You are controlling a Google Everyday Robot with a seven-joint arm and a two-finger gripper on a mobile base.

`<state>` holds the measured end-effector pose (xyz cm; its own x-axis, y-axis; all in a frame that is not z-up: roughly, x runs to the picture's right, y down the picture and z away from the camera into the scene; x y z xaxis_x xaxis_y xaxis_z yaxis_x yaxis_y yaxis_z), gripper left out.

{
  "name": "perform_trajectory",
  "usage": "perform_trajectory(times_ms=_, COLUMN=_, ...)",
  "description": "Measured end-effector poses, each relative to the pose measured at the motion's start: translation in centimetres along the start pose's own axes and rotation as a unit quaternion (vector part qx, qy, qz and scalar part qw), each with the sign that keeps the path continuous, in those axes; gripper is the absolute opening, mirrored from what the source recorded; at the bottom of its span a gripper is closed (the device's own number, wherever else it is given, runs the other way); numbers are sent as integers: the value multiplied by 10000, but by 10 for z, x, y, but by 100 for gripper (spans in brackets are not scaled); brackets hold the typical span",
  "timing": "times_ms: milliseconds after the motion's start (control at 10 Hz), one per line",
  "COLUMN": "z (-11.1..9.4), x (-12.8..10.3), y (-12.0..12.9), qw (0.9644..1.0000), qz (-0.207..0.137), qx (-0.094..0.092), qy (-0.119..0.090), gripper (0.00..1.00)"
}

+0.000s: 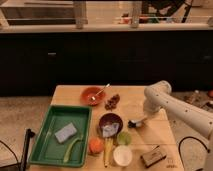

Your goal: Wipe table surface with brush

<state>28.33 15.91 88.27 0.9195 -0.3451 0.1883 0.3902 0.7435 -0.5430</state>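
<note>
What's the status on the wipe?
Gripper shut on small dark-headed brush, low over light tan wooden tabletop. Dark red bowl close alongside to its left.

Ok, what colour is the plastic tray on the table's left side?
Green: the rectangular plastic tray, clearest in the camera view; the gripper is right of it.
</note>
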Motion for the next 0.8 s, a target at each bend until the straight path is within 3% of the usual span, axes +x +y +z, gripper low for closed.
perform_trajectory(times_ms=400, z=-7, x=40, y=19, qw=9983, qz=418, qx=-32, qy=403, gripper=0)
perform_trajectory(times_ms=800, z=-15, x=62, y=-7, qw=9951, qz=699, qx=19, qy=703, gripper=0)
